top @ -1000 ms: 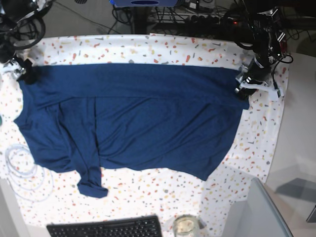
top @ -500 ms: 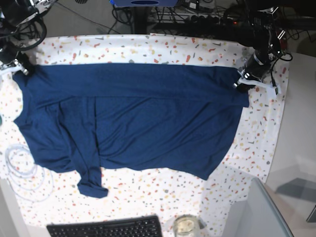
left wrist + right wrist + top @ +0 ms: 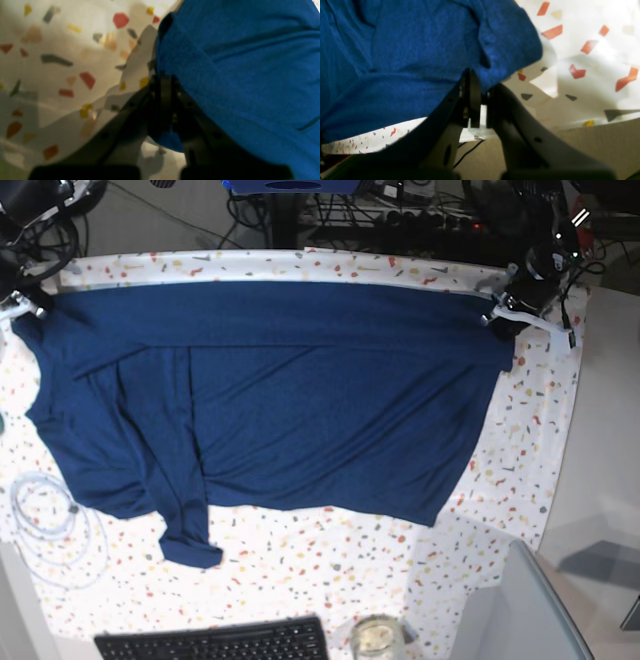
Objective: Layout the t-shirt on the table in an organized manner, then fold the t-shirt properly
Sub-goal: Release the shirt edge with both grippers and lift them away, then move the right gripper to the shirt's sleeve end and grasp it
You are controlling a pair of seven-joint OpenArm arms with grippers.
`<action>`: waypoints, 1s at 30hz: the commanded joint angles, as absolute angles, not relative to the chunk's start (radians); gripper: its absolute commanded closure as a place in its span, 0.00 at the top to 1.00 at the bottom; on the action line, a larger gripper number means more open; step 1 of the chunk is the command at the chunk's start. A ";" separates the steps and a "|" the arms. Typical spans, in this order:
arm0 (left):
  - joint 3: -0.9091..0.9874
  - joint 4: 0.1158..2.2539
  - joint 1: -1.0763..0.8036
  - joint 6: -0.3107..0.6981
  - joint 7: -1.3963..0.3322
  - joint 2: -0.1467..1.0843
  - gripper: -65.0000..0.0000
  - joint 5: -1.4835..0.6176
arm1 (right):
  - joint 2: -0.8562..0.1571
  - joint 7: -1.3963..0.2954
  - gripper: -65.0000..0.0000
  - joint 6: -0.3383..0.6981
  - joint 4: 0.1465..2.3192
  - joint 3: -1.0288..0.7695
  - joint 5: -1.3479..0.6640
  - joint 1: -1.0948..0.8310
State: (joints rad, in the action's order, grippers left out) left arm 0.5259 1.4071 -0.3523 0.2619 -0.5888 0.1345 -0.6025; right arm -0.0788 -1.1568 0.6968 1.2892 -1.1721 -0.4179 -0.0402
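No writing shows on the t-shirt (image 3: 300, 400). The left gripper (image 3: 166, 82) and right gripper (image 3: 476, 75) each pinch its edge, jaws hiding the fabric between them above the table (image 3: 300, 560).

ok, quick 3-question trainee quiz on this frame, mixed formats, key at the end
1. True or false: both grippers are shut on the t-shirt.
2. Which item sits nearest the base view's bottom edge? A) keyboard B) white cable coil C) left gripper
3. Fill in: the right gripper pinches the shirt at the base view's far-____ corner.

Key: 1 true; 2 A; 3 left. In the wrist views, each gripper's jaws stand closed with blue cloth between them, above the speckled table.
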 commanded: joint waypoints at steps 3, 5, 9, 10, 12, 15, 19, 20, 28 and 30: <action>0.532 1.423 -0.349 0.260 -0.565 0.151 0.00 -0.610 | -0.099 -1.144 0.00 0.698 1.300 -1.170 -0.427 -0.041; 0.530 1.423 -0.351 0.260 -0.576 0.151 0.00 -0.610 | -0.097 -1.144 0.00 0.698 1.300 -1.168 -0.427 -0.042; 0.532 1.423 -0.354 0.260 -0.633 0.151 0.00 -0.610 | -0.096 -1.144 0.00 0.698 1.300 -1.168 -0.426 -0.042; 0.532 1.423 -0.355 0.260 -0.633 0.151 0.00 -0.610 | -0.096 -1.145 0.00 0.698 1.300 -1.168 -0.426 -0.044; 0.532 1.423 -0.358 0.260 -0.633 0.150 0.00 -0.610 | -0.096 -1.144 0.00 0.698 1.300 -1.168 -0.426 -0.047; 0.532 1.423 -0.360 0.260 -0.633 0.150 0.00 -0.610 | -0.096 -1.142 0.00 0.698 1.303 -1.168 -0.427 -0.058; 0.532 1.423 -0.361 0.260 -0.633 0.151 0.00 -0.610 | -0.096 -1.142 0.01 0.698 1.305 -1.168 -0.427 -0.062; 0.532 1.423 -0.361 0.260 -0.633 0.151 0.00 -0.610 | -0.096 -1.142 0.01 0.698 1.305 -1.168 -0.427 -0.062; 0.527 1.423 -0.358 0.260 -0.638 0.151 0.00 -0.610 | -0.096 -1.142 0.32 0.698 1.307 -1.168 -0.427 -0.061; 0.532 1.423 -0.361 0.260 -0.638 0.151 0.13 -0.610 | -0.096 -1.142 0.48 0.698 1.307 -1.173 -0.427 -0.061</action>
State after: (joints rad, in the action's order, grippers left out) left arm 0.5247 1.4071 -0.3584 0.2596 -0.6479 0.1390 -0.6014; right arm -0.0788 -1.1522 0.6968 1.2881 -1.1679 -0.4149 -0.0647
